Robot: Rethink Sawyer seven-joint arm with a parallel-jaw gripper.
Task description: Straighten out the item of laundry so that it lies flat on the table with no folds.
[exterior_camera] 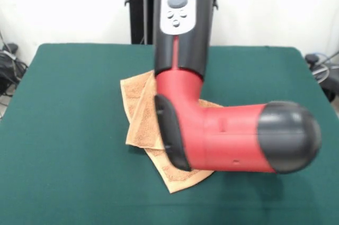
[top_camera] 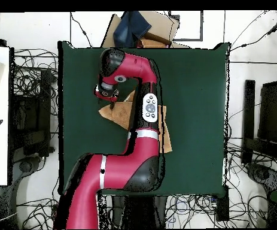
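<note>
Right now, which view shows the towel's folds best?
Front view: the towel shows overlapping layers left of the arm, plus a corner below it. Overhead, the arm covers most of it; only small tan patches show.

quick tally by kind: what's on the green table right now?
Towel: 1, folded, not flat
Arm over the table: 1
Gripper: 1, beside the towel's edge; fingers not discernible
Total: 3

cardboard box (top_camera: 158, 27) beyond far table edge | blue cloth (top_camera: 131, 27) on it | cables (top_camera: 30, 78) on floor
</note>
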